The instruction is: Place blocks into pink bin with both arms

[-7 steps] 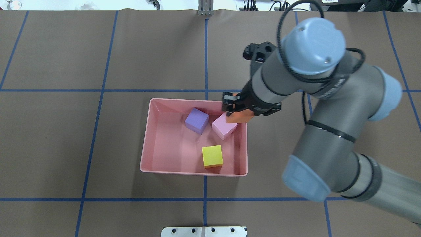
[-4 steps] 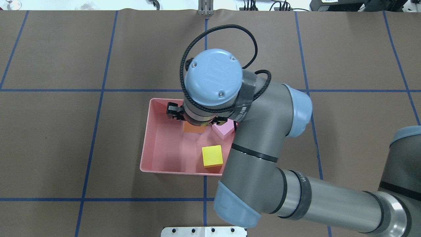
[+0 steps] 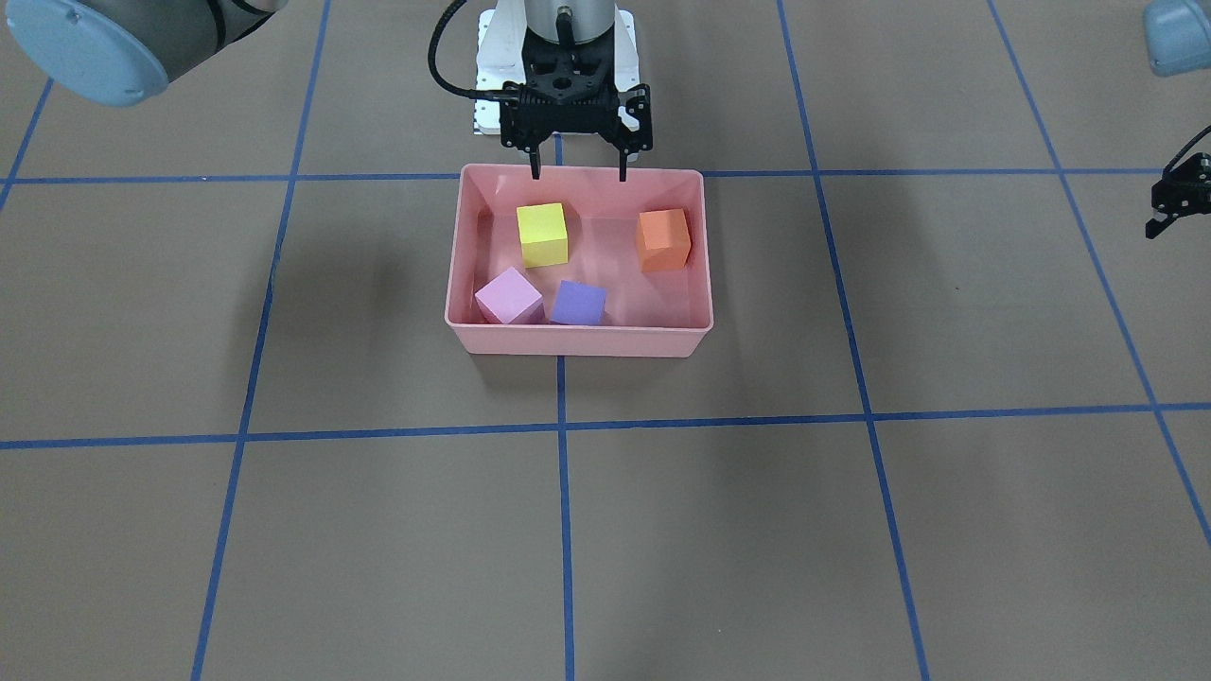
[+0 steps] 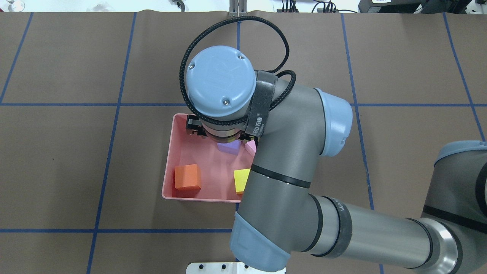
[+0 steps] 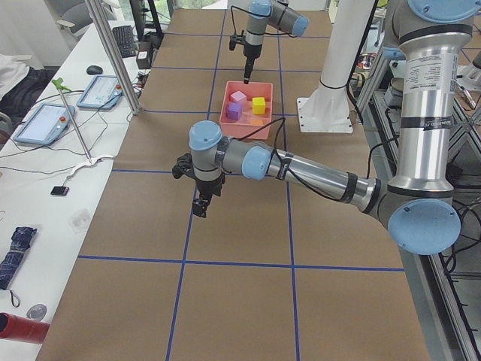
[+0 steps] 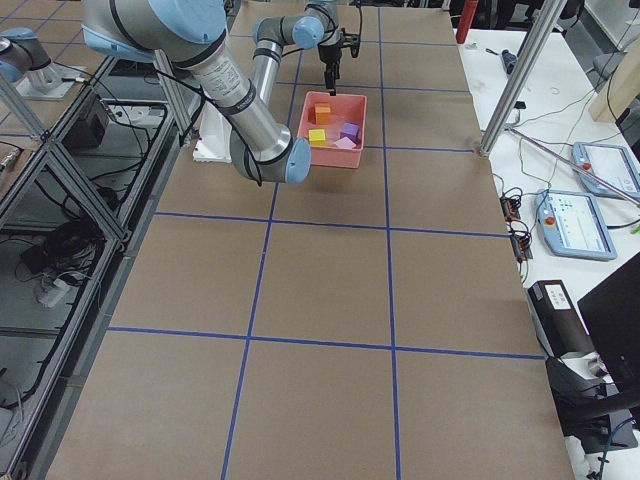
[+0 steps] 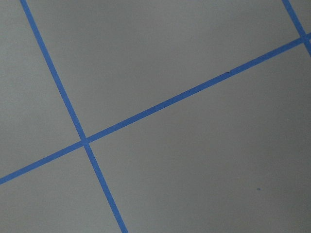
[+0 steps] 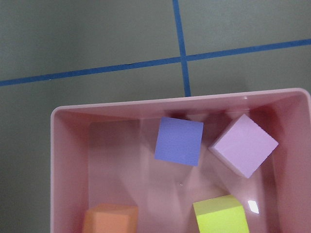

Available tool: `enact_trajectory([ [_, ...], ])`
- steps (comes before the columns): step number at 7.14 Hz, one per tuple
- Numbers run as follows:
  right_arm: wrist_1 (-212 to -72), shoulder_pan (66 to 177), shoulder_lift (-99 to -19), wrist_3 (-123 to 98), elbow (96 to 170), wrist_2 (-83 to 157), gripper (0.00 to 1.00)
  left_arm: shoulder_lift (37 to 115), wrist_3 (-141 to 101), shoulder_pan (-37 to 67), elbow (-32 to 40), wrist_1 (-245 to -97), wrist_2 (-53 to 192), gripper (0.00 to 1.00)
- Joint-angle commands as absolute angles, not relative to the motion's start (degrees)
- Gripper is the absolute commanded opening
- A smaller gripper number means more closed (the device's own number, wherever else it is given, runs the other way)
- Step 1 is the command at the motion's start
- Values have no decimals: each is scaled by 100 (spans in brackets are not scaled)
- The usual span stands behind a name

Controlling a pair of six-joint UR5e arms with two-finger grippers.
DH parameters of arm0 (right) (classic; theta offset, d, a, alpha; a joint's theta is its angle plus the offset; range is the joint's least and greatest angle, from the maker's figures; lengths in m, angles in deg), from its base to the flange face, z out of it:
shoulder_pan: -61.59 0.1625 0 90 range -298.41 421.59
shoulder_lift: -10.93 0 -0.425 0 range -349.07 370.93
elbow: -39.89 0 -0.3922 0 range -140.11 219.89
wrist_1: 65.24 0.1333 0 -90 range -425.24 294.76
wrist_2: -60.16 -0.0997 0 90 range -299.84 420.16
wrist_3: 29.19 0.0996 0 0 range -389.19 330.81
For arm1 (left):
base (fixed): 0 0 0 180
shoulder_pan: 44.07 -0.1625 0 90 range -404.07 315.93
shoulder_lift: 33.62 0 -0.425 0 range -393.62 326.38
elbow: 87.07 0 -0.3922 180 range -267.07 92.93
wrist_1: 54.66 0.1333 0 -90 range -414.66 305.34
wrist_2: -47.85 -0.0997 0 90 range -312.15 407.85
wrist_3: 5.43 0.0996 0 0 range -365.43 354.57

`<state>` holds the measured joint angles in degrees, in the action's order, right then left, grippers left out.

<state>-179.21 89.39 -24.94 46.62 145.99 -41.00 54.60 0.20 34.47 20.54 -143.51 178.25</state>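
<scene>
The pink bin (image 3: 577,339) holds all four blocks: orange (image 3: 662,238), yellow (image 3: 542,235), light pink (image 3: 509,295) and purple (image 3: 578,303). My right gripper (image 3: 578,175) hangs open and empty over the bin, touching no block. In the overhead view my right arm's wrist (image 4: 220,82) covers much of the bin (image 4: 169,160); the orange block (image 4: 187,177) lies in its near-left corner. The right wrist view shows the purple (image 8: 179,141) and pink (image 8: 243,144) blocks from above. My left gripper (image 3: 1168,203) hovers far off over bare table; it is open and empty.
The white pedestal base (image 3: 492,76) stands just behind the bin. Blue tape lines (image 7: 85,141) grid the brown table. An operators' bench with tablets (image 6: 575,215) and upright metal posts (image 6: 515,80) runs along the table's far side.
My right arm carried the orange block leftward over the bin and let it go. The block now lies in the bin's near-left corner and the gripper is open.
</scene>
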Motion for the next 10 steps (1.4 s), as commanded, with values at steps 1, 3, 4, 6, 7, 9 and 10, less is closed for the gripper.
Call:
enact_trajectory([
  [1, -18055, 9968, -2973, 3608, 14964, -5026, 100, 5252, -33, 3677, 1973, -14343, 17802, 100],
  [3, -18029, 11119, -3834, 1915, 15221, -5854, 100, 4963, -235, 4342, 1728, -14333, 17828, 100],
  [4, -18011, 11673, -4229, 984, 15221, -6128, 100, 4944, -166, 4634, 1665, -14360, 17846, 100],
  [6, -18011, 12624, -4977, -827, 15125, -6481, 100, 4873, 107, 4698, 1717, -14343, 17846, 100],
  [7, -18002, 13037, -5285, -1375, 15020, -6665, 100, 4830, 72, 4689, 1761, -14343, 17846, 100],
  [9, -17880, 13715, -6153, -2490, 14888, -6693, 100, 4673, 124, 4663, 1814, -14351, 17837, 100],
  [10, -17879, 14049, -6497, -3289, 14756, -6685, 100, 4654, 116, 4654, 1814, -14360, 17837, 100],
])
